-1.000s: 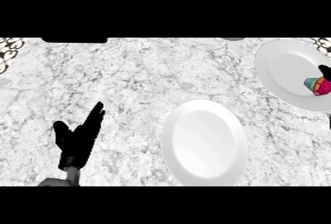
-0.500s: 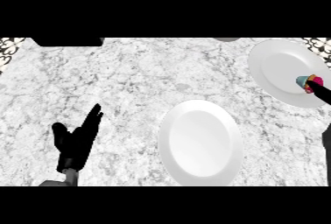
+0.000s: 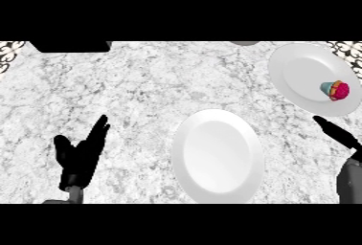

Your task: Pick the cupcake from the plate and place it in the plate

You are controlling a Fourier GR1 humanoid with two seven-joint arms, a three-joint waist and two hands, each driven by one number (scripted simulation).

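A cupcake (image 3: 335,90) with a teal wrapper and pink frosting sits on the right part of the far white plate (image 3: 300,72) at the upper right. It looks tipped, wrapper to the left. A second, bare white plate (image 3: 218,155) lies in the middle near the front. My right hand (image 3: 336,132) shows at the right edge, below the far plate, with straight fingers pointing up-left; it is apart from the cupcake and holds nothing. My left hand (image 3: 81,154) rests open at the lower left, fingers up.
The counter (image 3: 141,91) is grey-white marble. A dark object (image 3: 71,46) sits at the top left edge, and a small grey thing (image 3: 244,43) at the top edge. Patterned trim shows in the upper corners.
My right hand has drawn back from the cupcake toward the lower left, leaving the cupcake fully uncovered on the far plate. The left hand has kept its pose.
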